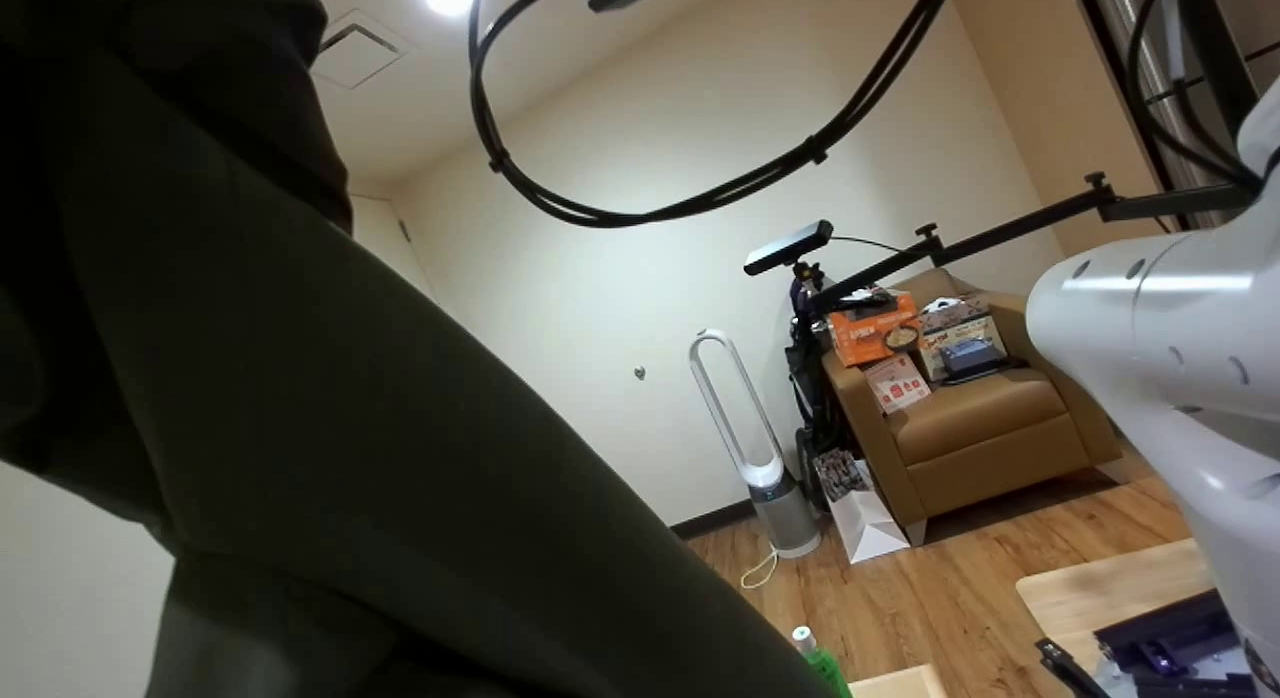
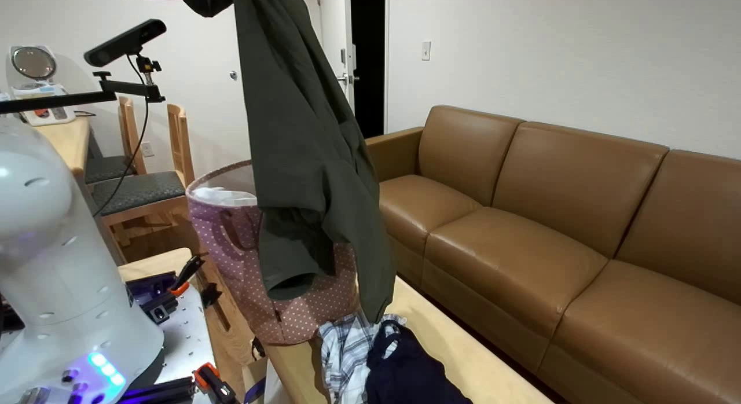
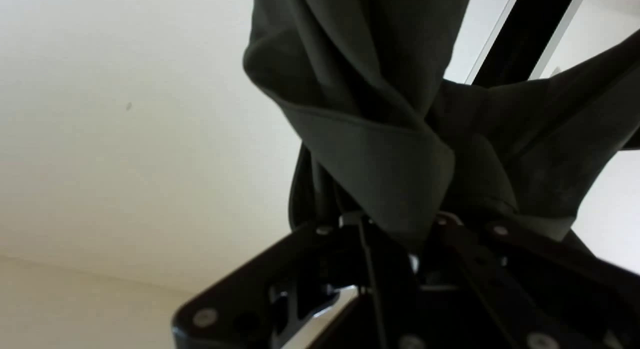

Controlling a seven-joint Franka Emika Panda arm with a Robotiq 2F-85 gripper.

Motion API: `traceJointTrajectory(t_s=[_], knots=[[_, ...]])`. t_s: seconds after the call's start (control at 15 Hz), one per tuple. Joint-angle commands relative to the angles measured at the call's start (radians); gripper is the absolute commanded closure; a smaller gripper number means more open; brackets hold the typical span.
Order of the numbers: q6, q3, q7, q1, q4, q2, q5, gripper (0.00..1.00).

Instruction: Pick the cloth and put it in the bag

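The cloth is a dark green garment hanging high in long folds, its lower end close to the clothes on the table. It fills much of the left side in an exterior view. In the wrist view my gripper is shut on a bunched part of the garment, which spreads up and outward from the fingers. The bag is a pink polka-dot basket-like bag with an open top and white material inside. The hanging garment covers the bag's right part, and whether any of it is over the opening I cannot tell.
A plaid shirt and a navy garment lie on the light wooden table near the bag. A brown sofa runs behind it. A camera on a bar juts out near the arm. A green bottle stands low.
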Motion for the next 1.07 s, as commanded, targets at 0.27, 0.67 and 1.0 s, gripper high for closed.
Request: traceJointTrajectory(t_s=[0.27,0.67,1.0], knots=[[0.113,-0.159,-0.146,0.064,-0.131,0.149,0.010,0.94],[0.147,-0.404,-0.265,0.327,-0.177,0.322,0.037,0.94],[0.098,-0.628,-0.337,0.543,-0.178,0.448,0.103,0.94]])
